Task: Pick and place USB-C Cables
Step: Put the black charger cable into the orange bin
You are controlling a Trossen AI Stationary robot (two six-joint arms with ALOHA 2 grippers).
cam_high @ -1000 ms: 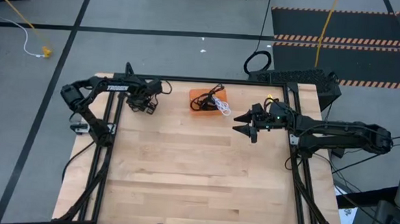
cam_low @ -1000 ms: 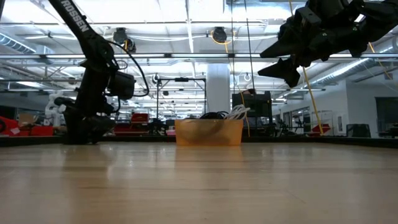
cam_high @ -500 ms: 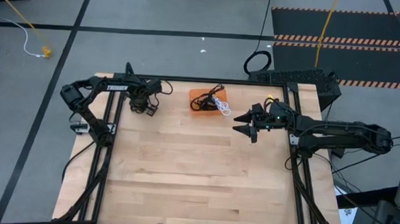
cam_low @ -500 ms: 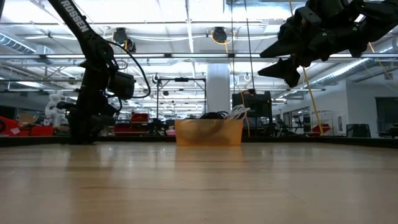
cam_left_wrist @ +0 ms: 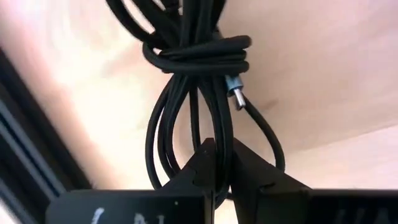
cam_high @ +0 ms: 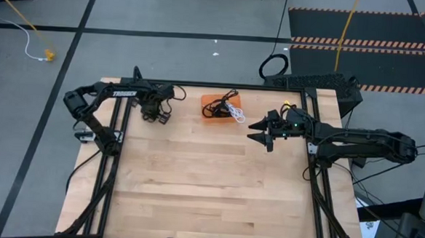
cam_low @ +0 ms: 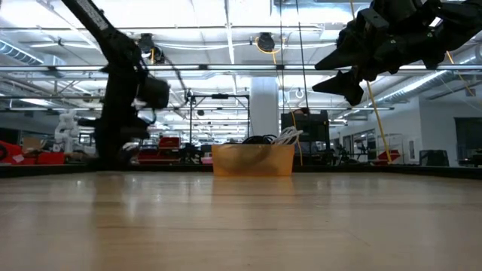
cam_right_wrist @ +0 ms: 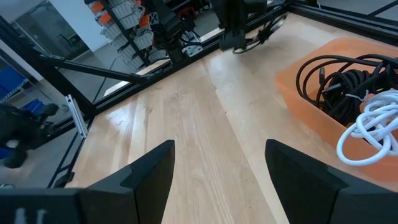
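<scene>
1. Left arm: elbow folded back over the surface's [cam_high: 194, 184] far left corner, forearm reaching inward along the far edge. Left gripper [cam_high: 153, 113] hangs just above the wood, well left of the orange tray [cam_high: 214, 109].
2. Left wrist view: the fingers [cam_left_wrist: 249, 171] are pinched together on a black USB-C cable bundle [cam_left_wrist: 193, 93]. The bundle is knotted round its middle, loops running down between the fingertips, one metal plug [cam_left_wrist: 235, 94] poking out to the side. Wood grain close behind it.
3. Low view: left arm stands near upright at the far left, blurred; whether the bundle touches the wood cannot be told.
4. Right arm: stretched flat from the right edge, forearm running inward toward the tray. Right gripper [cam_high: 261, 132] hovers high, just right of the tray and clear of the surface.
5. Right wrist view: its fingers [cam_right_wrist: 149, 168] are spread wide apart with nothing between them.
6. Tray sits at mid far edge of the surface. Inside: coiled black cables [cam_right_wrist: 339, 81] and one white cable [cam_right_wrist: 373, 121], loops rising above the rim.
</scene>
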